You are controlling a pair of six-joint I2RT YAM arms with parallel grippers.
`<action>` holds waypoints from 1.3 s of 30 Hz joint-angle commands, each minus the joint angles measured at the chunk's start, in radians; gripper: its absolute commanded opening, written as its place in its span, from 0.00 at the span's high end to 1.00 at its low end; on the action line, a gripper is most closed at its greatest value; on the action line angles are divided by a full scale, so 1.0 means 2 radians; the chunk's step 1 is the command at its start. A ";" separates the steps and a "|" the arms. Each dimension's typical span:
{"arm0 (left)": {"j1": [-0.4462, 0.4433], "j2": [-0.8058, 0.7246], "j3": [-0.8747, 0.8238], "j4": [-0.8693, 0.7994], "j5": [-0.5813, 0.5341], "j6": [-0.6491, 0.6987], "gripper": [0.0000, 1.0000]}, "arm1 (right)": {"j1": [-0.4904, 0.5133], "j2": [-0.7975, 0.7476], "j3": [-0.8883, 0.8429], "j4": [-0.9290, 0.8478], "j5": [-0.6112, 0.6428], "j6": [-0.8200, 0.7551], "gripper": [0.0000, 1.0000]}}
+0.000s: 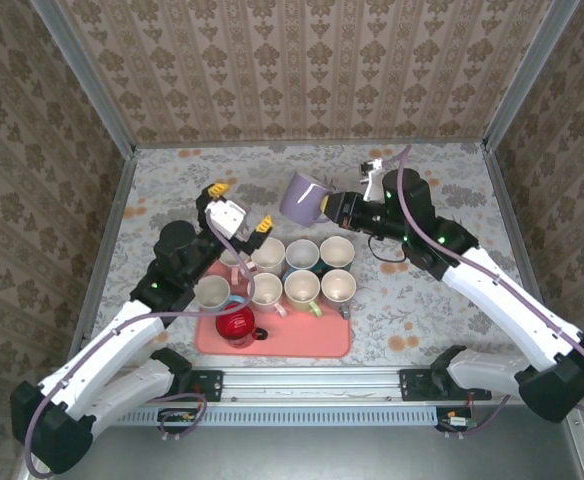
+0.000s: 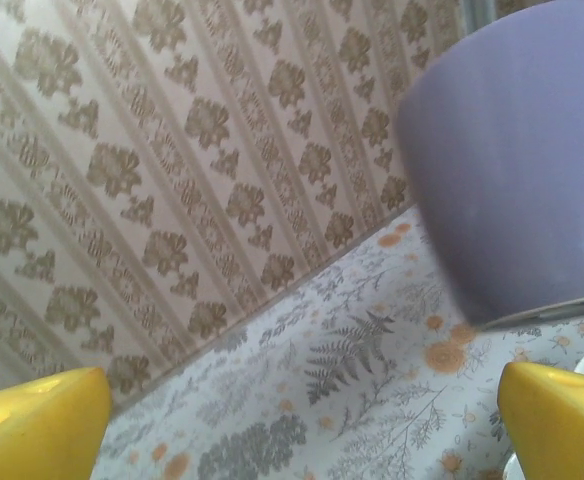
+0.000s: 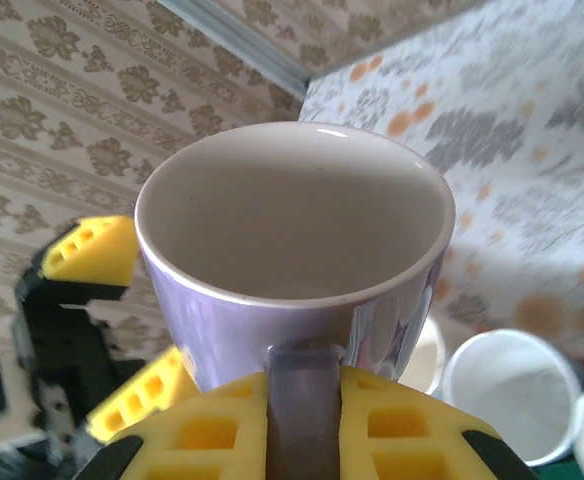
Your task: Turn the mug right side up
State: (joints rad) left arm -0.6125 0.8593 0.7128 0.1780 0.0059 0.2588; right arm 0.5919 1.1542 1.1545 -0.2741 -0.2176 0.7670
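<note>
My right gripper (image 1: 334, 208) is shut on the handle of a lilac mug (image 1: 303, 196) and holds it off the table behind the tray. The mug is tilted. Its white inside (image 3: 292, 215) faces the right wrist camera, and the handle (image 3: 304, 400) is pinched between my right gripper's (image 3: 305, 425) yellow pads. My left gripper (image 1: 240, 207) stands open just left of the mug, above the tray's back left corner, with nothing between its fingers. In the left wrist view the mug's side (image 2: 517, 160) looms at the upper right, beyond the open left gripper (image 2: 302, 425).
A pink tray (image 1: 312, 345) in front of the arms holds several cream mugs, mouths up, and a red mug (image 1: 236, 325) at its front left. Patterned walls (image 1: 302, 70) close the table on three sides. The floral tablecloth (image 1: 442, 170) lies bare at the back right.
</note>
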 commanded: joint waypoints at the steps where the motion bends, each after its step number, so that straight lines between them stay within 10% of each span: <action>1: 0.028 0.011 0.055 -0.109 -0.026 -0.086 0.00 | 0.025 -0.031 -0.027 0.013 0.082 -0.134 1.00; 6: 0.097 0.054 0.119 -0.199 -0.008 -0.148 0.00 | 0.091 -0.065 -0.081 0.069 0.134 -0.267 1.00; 15: 0.126 0.036 0.052 -0.126 -0.027 -0.182 0.00 | 0.191 -0.129 -0.182 0.138 0.168 -0.400 1.00; 39: 0.133 0.044 0.038 -0.114 -0.031 -0.196 0.00 | 0.322 -0.218 -0.369 0.195 0.096 -0.417 1.00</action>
State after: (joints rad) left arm -0.3519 0.9470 0.8043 -0.0746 -0.0525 -0.1139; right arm 1.2316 0.7223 0.4171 -0.0441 -0.0074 -0.0929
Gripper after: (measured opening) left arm 0.997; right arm 0.176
